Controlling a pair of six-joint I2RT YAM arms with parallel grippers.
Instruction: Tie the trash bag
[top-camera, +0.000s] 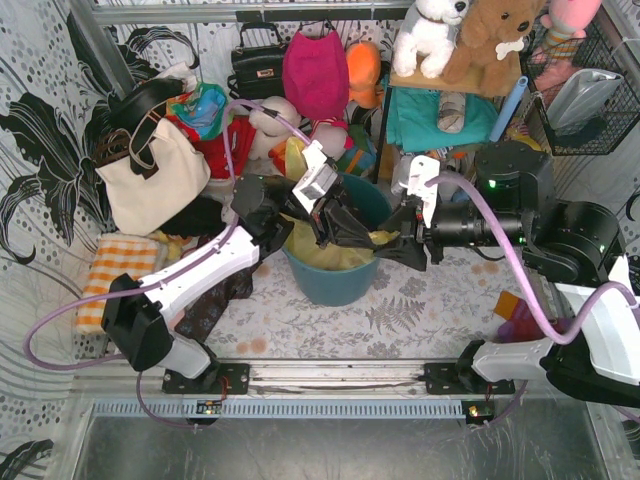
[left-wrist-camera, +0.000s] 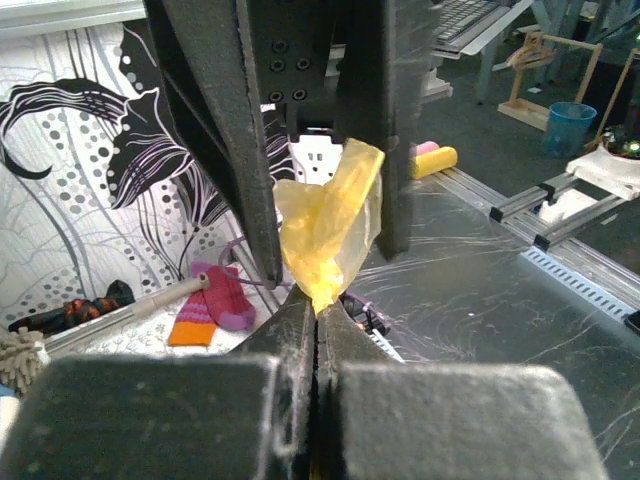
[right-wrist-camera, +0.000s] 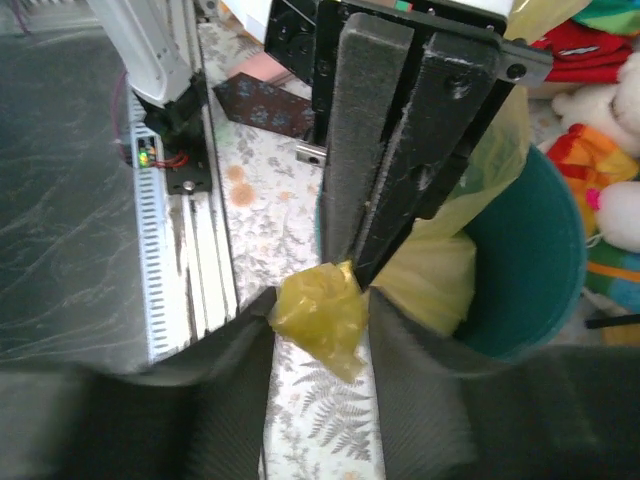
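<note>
1 yellow wad of the trash bag (left-wrist-camera: 325, 225), left claw (left-wrist-camera: 315, 320) shut on it, right claw (right-wrist-camera: 320, 300) half-open around it, grip unclear.

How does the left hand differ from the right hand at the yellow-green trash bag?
The left hand is shut, pinching a twist of the yellow-green plastic trash bag; the right hand has its fingers apart either side of that wad, grip unclear. The left hand reaches from the left of the round teal plastic bin, the right hand from its right. Both meet there.
</note>
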